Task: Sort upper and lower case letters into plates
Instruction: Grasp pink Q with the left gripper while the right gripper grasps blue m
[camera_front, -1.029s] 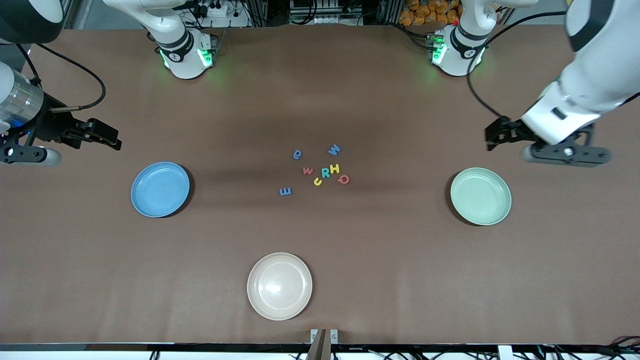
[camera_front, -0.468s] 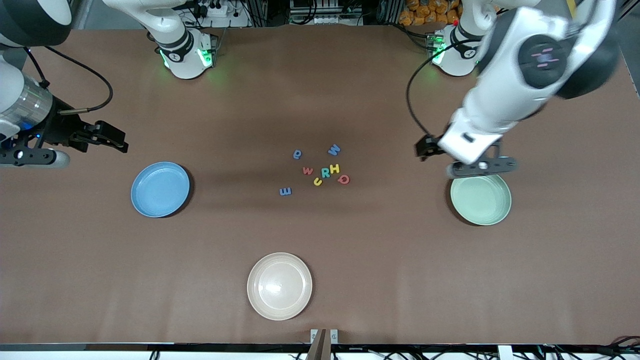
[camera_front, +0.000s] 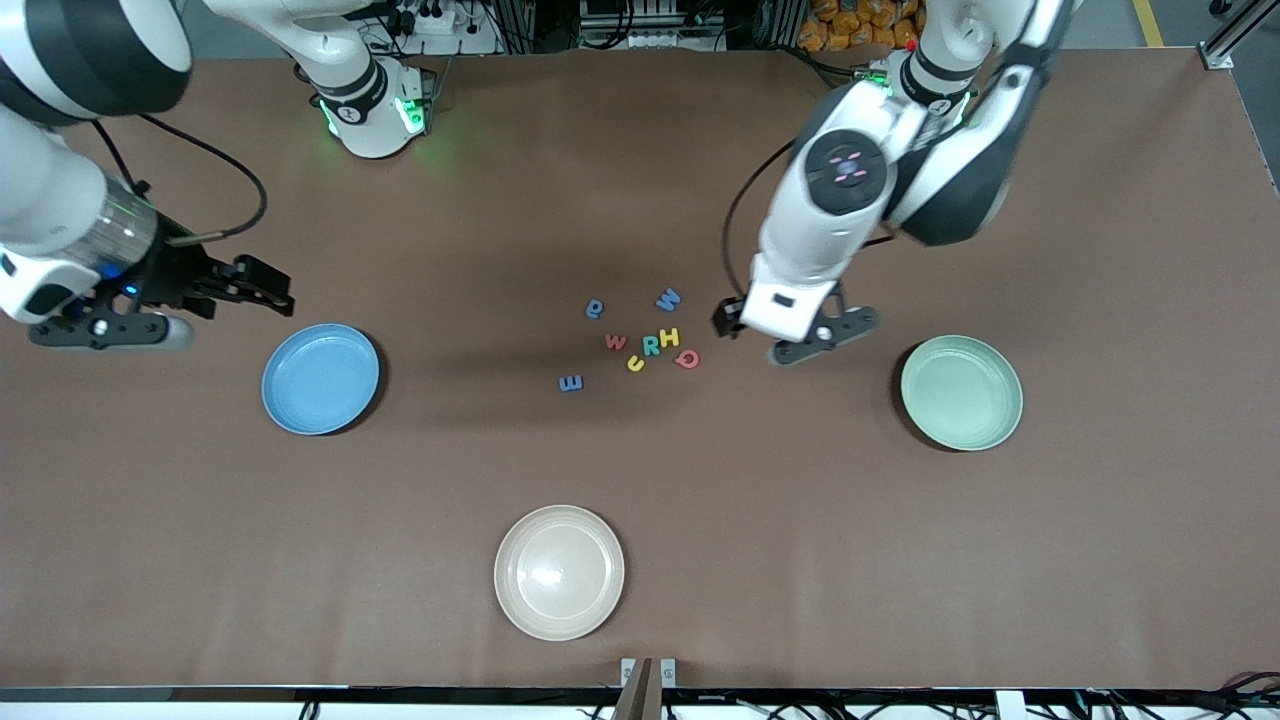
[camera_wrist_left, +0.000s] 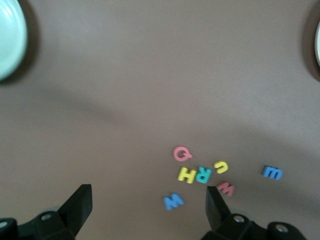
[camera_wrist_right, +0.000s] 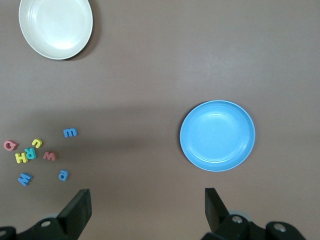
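Left gripper (camera_front: 722, 322) spread wide by the letters (camera_front: 640, 342) (its fingertips mostly hidden); right gripper (camera_front: 275, 297) likewise spread, empty.

The left pincer (camera_front: 727, 320) has swung from above the mint green plate (camera_front: 962, 392) to just beside the letters (camera_front: 645, 340), while the right pincer (camera_front: 268, 288) has edged toward the blue plate (camera_front: 320, 378).

Cream-beige plate (camera_front: 559, 572) on brown table (camera_front: 900, 560), near front-camera edge, upright, nothing in it.
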